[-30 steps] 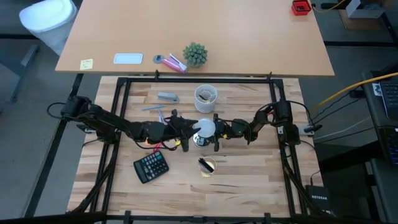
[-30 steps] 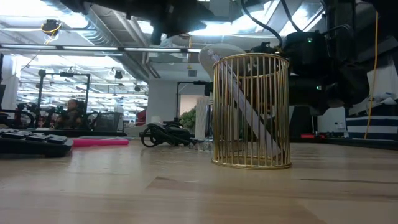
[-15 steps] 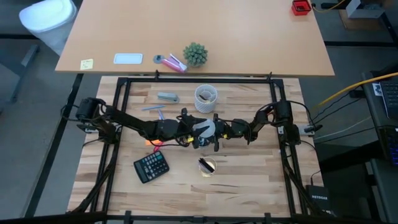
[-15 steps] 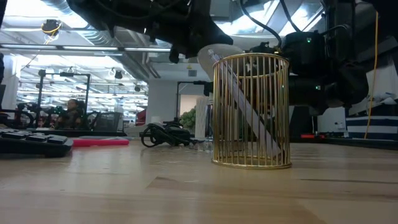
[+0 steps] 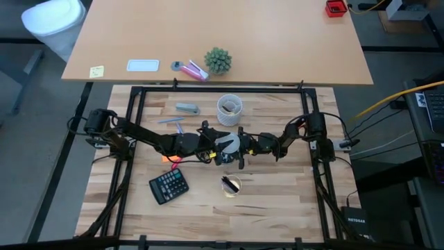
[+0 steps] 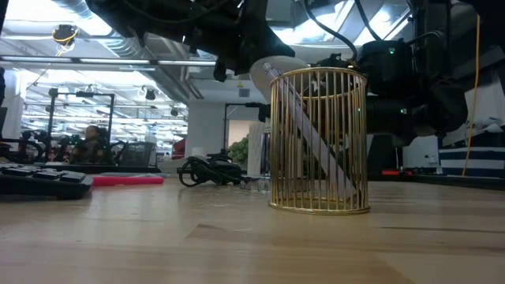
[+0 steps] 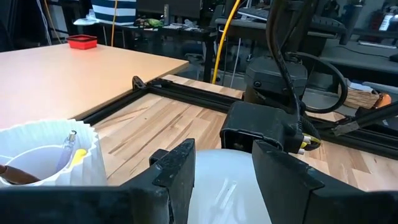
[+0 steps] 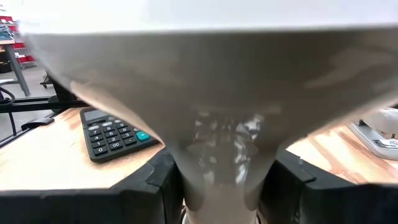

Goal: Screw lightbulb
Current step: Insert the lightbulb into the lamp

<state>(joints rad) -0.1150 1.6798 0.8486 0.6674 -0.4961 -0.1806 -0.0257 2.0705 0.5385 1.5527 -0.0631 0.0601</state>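
One lightbulb [image 5: 228, 143], one calculator [image 5: 168, 185], two cups [image 5: 229, 107], one plant [image 5: 217, 60].

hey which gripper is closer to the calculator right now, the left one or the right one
Right. The left gripper is at the lightbulb mid-table, up and right of the calculator. The right gripper grips the lightbulb's neck from the right side, slightly nearer.

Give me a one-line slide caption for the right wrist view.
Right gripper clamps the neck of the white lightbulb, with the calculator on the table behind.
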